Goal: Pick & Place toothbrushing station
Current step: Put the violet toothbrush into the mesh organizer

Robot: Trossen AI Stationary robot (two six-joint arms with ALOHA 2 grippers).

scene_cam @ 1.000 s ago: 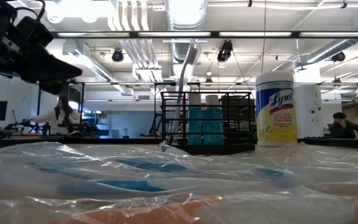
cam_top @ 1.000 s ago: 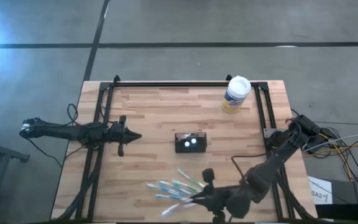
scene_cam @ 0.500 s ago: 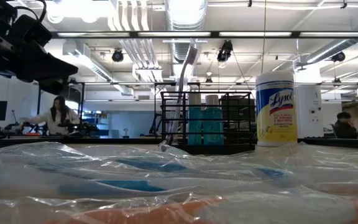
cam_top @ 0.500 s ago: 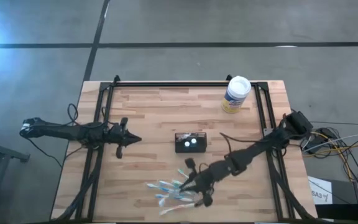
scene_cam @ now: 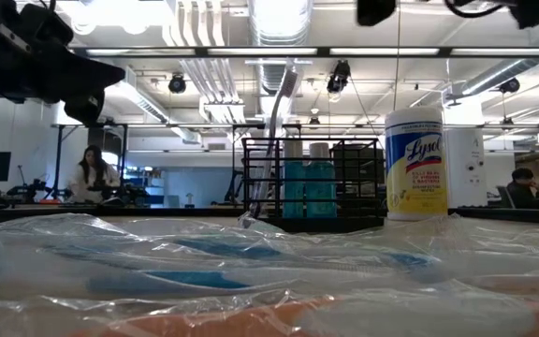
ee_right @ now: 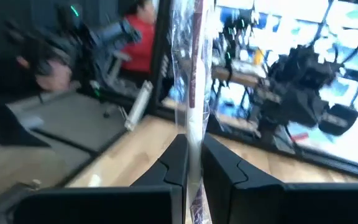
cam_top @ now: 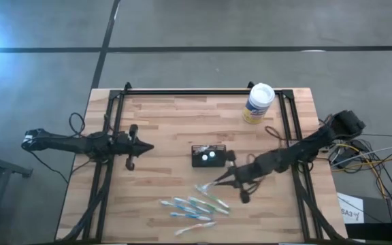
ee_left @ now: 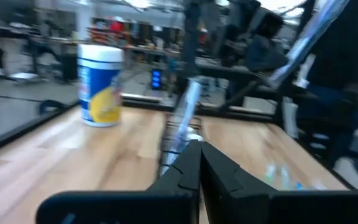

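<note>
The toothbrushing station (cam_top: 209,155), a small black box, stands at the table's middle; in the low view it (scene_cam: 312,187) shows as a black frame with a wrapped brush sticking up out of it. My right gripper (cam_top: 231,178) hovers just near and right of it, shut on a clear-wrapped toothbrush (cam_top: 213,184). Several more wrapped toothbrushes (cam_top: 192,207) lie in a loose pile by the near edge. My left gripper (cam_top: 145,148) waits shut and holding nothing, left of the station, pointing level at it (ee_left: 179,134). My right gripper pinches the wrapped toothbrush's clear package (ee_right: 194,140) between its two fingers (ee_right: 178,158). The fingers come level from the table's right side. The package runs on forward past the fingertips toward the table's left. It is lifted clear of the table (ee_left: 309,37).
A white-lidded, yellow-labelled wipes canister (cam_top: 258,102) stands at the far right of the table. Black frame rails (cam_top: 111,163) run along the left, far and right sides. Crinkled clear wrappers (scene_cam: 251,271) fill the low view's foreground.
My right gripper has gone from the pile at the near edge toward the far side and the station, staying shut. One wrapped toothbrush has come up out of the pile with it; the others stay on the table. My left gripper has tipped up a little.
</note>
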